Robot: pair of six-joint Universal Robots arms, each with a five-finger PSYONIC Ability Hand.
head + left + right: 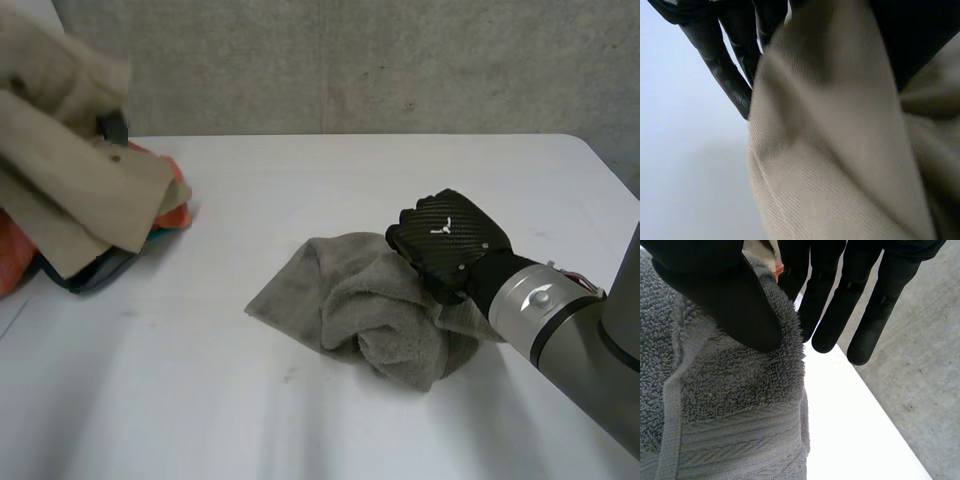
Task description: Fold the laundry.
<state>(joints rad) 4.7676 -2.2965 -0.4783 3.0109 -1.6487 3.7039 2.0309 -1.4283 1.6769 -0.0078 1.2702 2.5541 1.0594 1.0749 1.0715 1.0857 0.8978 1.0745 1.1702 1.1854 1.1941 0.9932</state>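
Note:
A crumpled grey towel (pixel 370 310) lies in the middle of the white table (pixel 350 170). My right hand (pixel 450 240) rests on its right edge. In the right wrist view the thumb of the right hand (pixel 730 300) presses the grey towel (pixel 715 405) against the straight fingers, pinching its edge. At the far left a beige garment (pixel 70 190) hangs lifted above the table from my left hand (pixel 113 125). In the left wrist view the left hand (pixel 725 65) has its fingers curled at the upper edge of the beige garment (pixel 840 150), which drapes down past the palm.
Under the lifted garment lies a pile with an orange cloth (pixel 175 205) and a dark blue cloth (pixel 95 275). Beyond the right hand's fingertips the table edge (pixel 855 430) meets the grey wall (pixel 920 365). A grey wall stands behind the table.

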